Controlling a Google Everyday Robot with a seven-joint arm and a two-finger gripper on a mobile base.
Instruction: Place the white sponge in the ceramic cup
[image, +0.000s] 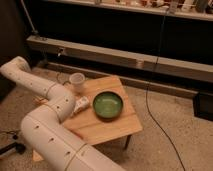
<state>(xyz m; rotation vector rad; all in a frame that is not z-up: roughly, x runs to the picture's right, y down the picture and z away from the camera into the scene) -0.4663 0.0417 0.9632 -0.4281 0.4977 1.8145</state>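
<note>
Filling the lower left, the white arm (50, 135) rises from the bottom edge, bends at the table's left side and reaches away to the upper left. Behind it stands a long grey ledge (125, 57), and a black cable (155, 115) trails down across the floor. Small items (165, 4) line a shelf at the top; any print on them is too small to read. The wooden table (107, 131) carries a green bowl (107, 106) at its middle. The cup (77, 81) stands upright near the far left corner, apart from the bowl. The sponge (83, 104) lies on the table just beside the arm's bend, left of the bowl and nearer than the cup. The gripper is hidden behind the arm, its jaws and anything they may hold out of sight.
</note>
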